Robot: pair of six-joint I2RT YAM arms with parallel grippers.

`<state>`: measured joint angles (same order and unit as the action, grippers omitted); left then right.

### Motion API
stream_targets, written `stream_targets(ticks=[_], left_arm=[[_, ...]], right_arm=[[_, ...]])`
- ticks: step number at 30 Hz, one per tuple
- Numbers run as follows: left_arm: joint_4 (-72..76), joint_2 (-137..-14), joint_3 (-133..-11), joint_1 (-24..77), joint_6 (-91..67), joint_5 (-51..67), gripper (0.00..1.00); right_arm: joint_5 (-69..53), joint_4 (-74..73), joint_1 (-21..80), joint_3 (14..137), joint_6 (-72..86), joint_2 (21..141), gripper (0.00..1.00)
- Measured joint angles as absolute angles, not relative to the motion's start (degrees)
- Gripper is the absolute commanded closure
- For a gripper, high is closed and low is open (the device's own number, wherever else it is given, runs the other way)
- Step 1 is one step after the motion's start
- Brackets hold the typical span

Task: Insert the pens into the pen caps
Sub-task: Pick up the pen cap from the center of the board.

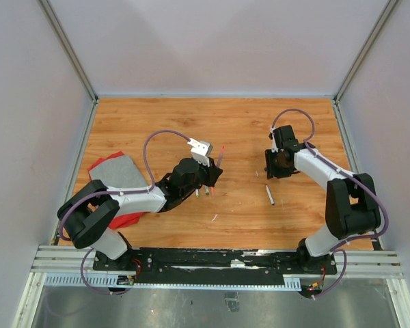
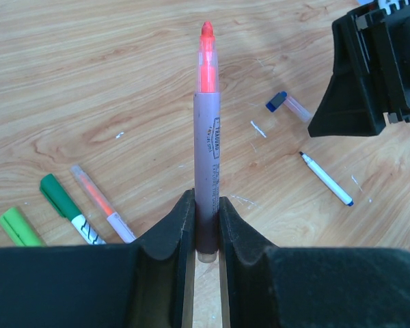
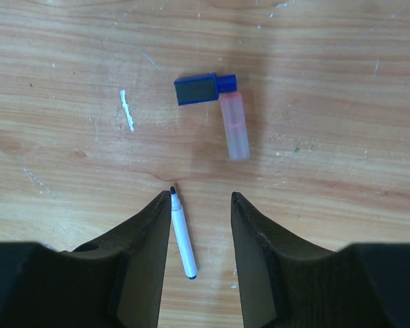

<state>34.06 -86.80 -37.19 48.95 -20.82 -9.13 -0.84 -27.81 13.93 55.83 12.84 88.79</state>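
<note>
Left pincer (image 2: 206,212): shut tight on the barrel of an orange-tipped pen (image 2: 207,157), gripped near its blunt end. The pen runs straight up the middle of the left wrist view, with its bare tip at the top.

Right pincer (image 3: 201,198): jaws parted, gripping nothing. A blue-tipped pen (image 3: 182,232) lies flat on the counter (image 1: 225,123) in the gap, just beside the finger at frame left. I cannot tell whether they touch. Above the gap in the right wrist view, a blue cap (image 3: 203,87) and a clear pink cap (image 3: 234,126) lie together in an L, seemingly touching.

Lower left of the left wrist view: a light green piece (image 2: 20,227), cap or pen end unclear, a green-capped pen (image 2: 67,207) and a pale pen with an orange streak (image 2: 101,203). They lie close together, roughly parallel.

Top view, left of frame: a red and grey cloth (image 1: 113,174), partly under the left arm.
</note>
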Motion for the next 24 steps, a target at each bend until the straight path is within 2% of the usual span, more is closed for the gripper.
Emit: stream_targets(ticks=[24], left_arm=[[34.06, -86.87, -37.19, 48.95, -20.75, -9.17, 1.0]], right_arm=[[-0.82, -28.12, 12.23, 62.52, 6.98, 98.72, 0.64]])
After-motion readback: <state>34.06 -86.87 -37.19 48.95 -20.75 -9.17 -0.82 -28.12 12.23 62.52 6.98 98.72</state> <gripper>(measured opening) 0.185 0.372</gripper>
